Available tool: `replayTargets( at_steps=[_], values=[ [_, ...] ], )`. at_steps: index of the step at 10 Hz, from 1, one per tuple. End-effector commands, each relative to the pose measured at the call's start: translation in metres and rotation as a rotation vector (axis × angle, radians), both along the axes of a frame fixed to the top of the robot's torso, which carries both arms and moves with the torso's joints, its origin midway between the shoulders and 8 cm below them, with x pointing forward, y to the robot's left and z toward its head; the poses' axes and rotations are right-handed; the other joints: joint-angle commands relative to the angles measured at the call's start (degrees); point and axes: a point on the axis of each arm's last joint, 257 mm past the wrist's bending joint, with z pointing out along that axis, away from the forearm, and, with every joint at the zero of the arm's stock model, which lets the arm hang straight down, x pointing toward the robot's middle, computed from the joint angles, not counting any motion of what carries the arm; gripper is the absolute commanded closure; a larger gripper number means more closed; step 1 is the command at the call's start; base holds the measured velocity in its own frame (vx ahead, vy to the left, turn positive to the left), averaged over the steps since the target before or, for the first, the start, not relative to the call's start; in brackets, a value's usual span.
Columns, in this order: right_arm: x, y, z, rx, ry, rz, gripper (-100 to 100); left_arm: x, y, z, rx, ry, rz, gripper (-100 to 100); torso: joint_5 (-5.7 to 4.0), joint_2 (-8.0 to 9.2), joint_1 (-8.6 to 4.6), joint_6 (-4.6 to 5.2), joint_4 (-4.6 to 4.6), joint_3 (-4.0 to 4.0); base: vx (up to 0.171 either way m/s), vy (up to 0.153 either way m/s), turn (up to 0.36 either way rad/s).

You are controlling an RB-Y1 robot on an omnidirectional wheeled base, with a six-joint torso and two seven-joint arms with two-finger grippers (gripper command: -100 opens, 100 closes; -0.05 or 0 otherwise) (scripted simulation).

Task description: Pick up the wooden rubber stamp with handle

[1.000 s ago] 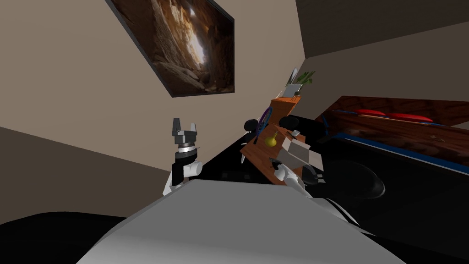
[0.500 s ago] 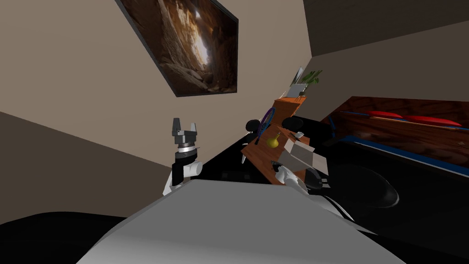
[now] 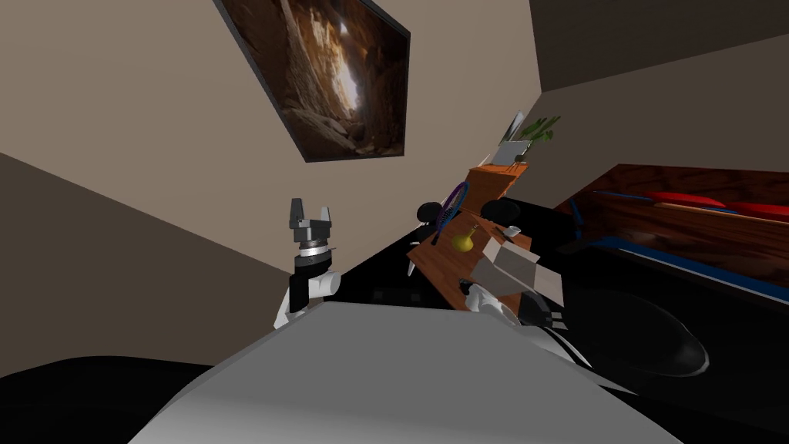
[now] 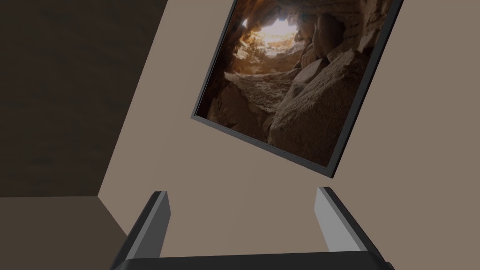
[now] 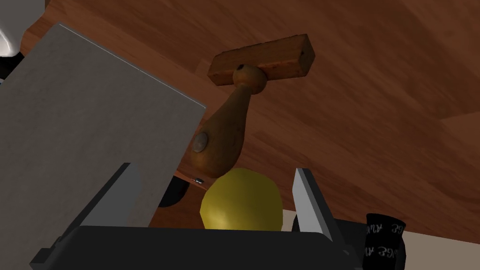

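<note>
The wooden stamp (image 5: 234, 126) lies on a brown wooden desk top (image 5: 375, 93), its bulb-shaped handle pointing toward my right gripper (image 5: 215, 168) and its flat block at the far end. The right gripper is open, with the end of the handle just beyond its fingertips. A yellow round flask (image 5: 241, 204) shows low between the fingers, close to the gripper's body. In the head view the flask (image 3: 462, 241) stands on the desk (image 3: 443, 270) beyond my right forearm (image 3: 481, 297). My left gripper (image 3: 310, 212) is raised at the left, open and holding nothing.
A grey box (image 5: 84, 126) stands hard against the right gripper's one finger, also seen on the desk (image 3: 508, 266). A racket's black handle shows by the other finger. The racket's head, dark round items and a plant (image 3: 539, 127) lie farther along. A bed (image 3: 693, 216) is at the right.
My head view has swung, so the desk, wall picture and bed have slid to the right in it. Only my left arm keeps its place relative to my chest.
</note>
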Motion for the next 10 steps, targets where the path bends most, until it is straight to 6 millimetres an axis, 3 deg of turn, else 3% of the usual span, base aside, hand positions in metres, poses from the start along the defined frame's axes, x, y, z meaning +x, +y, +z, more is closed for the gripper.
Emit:
replayTargets(
  at_steps=[1,2,3,9,10],
  values=[
    [0.000,0.000,0.000,0.000,0.000,0.000,-100,0.000,0.000,0.000,0.000,0.000,0.000,0,0.00,0.00,0.00,0.00,0.00,0.00,0.002,-0.011,0.014],
    [-0.001,0.000,-0.001,0.000,0.003,-0.001,0,0.000,0.000,0.000,0.000,0.000,0.000,0,0.02,0.00,0.05,0.01,0.00,0.00,0.000,0.000,0.000],
    [-0.004,0.018,-0.007,0.001,0.005,0.008,-100,0.000,0.000,0.000,0.000,0.000,0.000,0,0.03,0.00,0.08,0.01,0.00,0.00,0.041,-0.070,-0.047],
    [-0.008,0.051,-0.017,0.000,0.004,0.021,-100,0.000,0.000,0.000,0.000,0.000,0.000,0,-0.01,-0.08,-0.08,0.01,-0.01,-0.04,0.036,-0.073,-0.021],
    [-0.008,0.045,-0.016,0.001,0.005,0.020,-100,0.000,0.000,0.000,0.000,0.000,0.000,0,-0.01,-0.13,-0.09,0.01,-0.02,-0.07,0.022,-0.026,-0.003]
  ],
)
